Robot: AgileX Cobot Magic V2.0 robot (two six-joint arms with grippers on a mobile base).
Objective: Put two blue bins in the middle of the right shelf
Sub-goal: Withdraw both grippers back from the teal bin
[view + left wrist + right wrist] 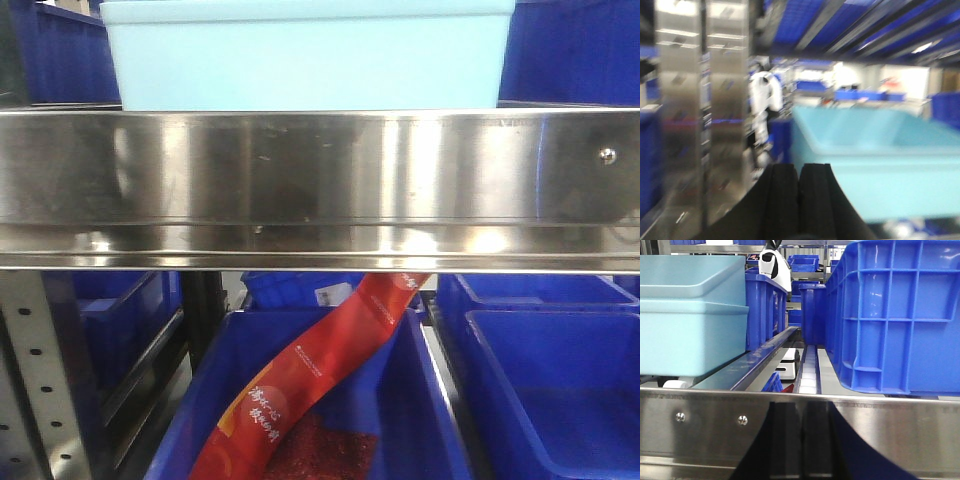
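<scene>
A pale sky-blue bin (pixel 305 55) rests on the rack tier just behind the broad shiny steel rail of the right shelf middle (pixel 320 180). The left wrist view is blurred. In it the same bin (pixel 880 165) lies ahead and to the right of my left gripper (pixel 799 166), whose black fingers are pressed together with nothing between them. In the right wrist view the bin (pixel 690 315) sits at the left, beyond the rail (pixel 700 430). My right gripper (pixel 801 404) is shut and empty, low against the rail's front face.
A big dark blue bin (pixel 895 315) stands on the same tier to the right of the pale one, with more behind. Below the rail are further dark blue bins (pixel 560 390), a red packaging strip (pixel 310 380) and a perforated upright (pixel 40 380). A shiny metal post (pixel 680 100) stands left.
</scene>
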